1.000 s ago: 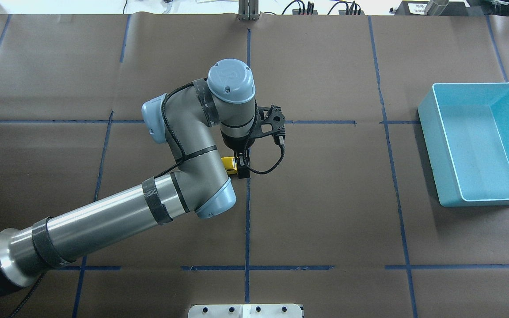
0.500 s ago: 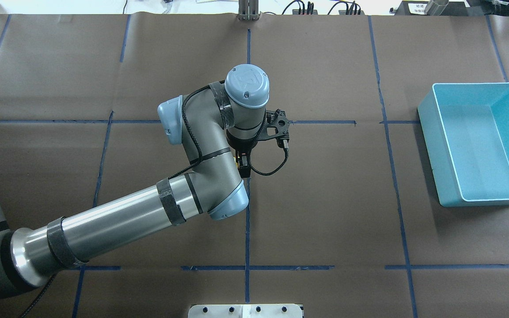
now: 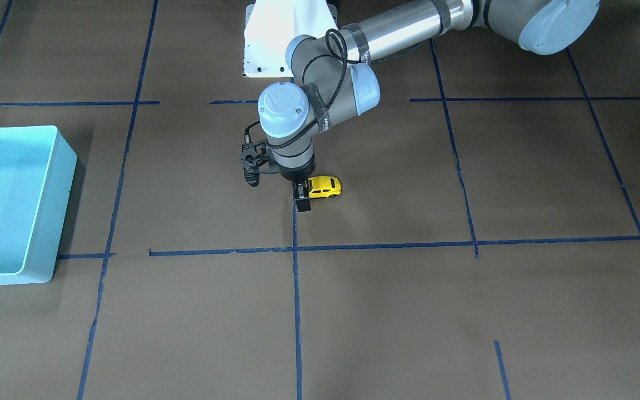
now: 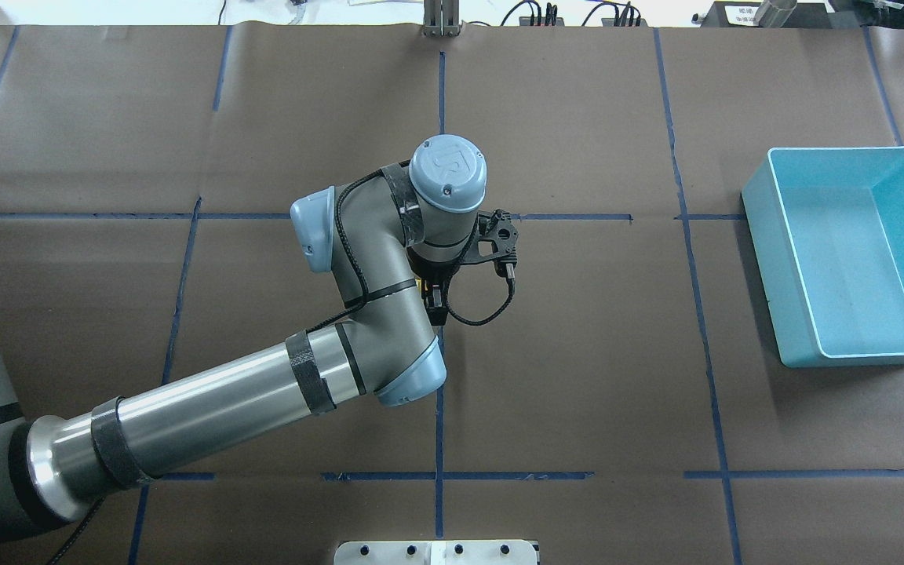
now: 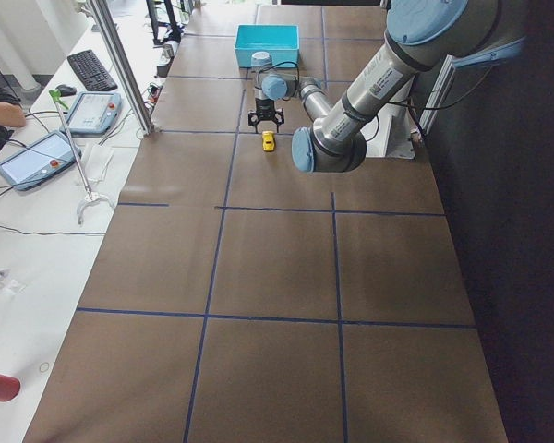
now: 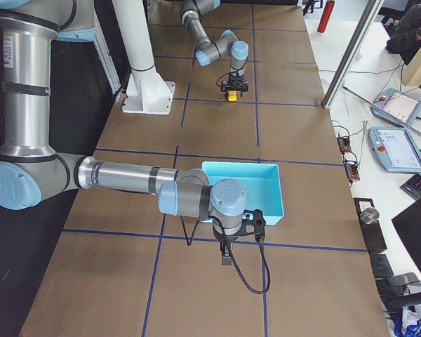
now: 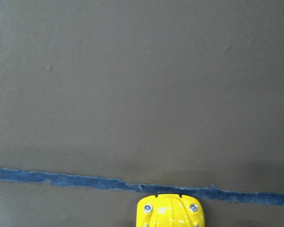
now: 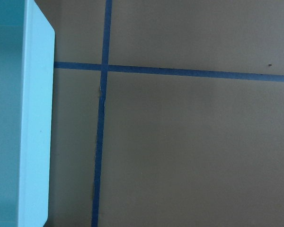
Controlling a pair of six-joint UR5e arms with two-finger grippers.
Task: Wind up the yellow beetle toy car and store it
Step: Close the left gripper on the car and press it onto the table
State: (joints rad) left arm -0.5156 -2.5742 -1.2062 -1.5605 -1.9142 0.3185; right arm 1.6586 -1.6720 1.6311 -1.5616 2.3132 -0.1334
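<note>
The yellow beetle toy car [image 3: 325, 187] stands on the brown table just beside the centre tape line. My left gripper [image 3: 302, 198] points down at the car's end and is only starting to close on it, with one dark finger in front of it. In the overhead view the left gripper [image 4: 435, 304] shows below the wrist, and the arm hides the car. The left wrist view shows only the car's rounded end [image 7: 170, 212] at the bottom edge, no fingers. My right gripper [image 6: 226, 260] hangs low beside the teal bin [image 6: 242, 189]. I cannot tell whether it is open or shut.
The teal bin [image 4: 852, 151] stands at the table's right side, with nothing in it. Its wall also shows in the right wrist view [image 8: 38, 118]. Blue tape lines [image 4: 440, 392] cross the brown table cover. The white robot base plate [image 3: 275, 33] sits behind the car.
My left arm's wrist and elbow have swung to the right over the car. The car showed left of the gripper in the overhead view and is now hidden under the arm.
</note>
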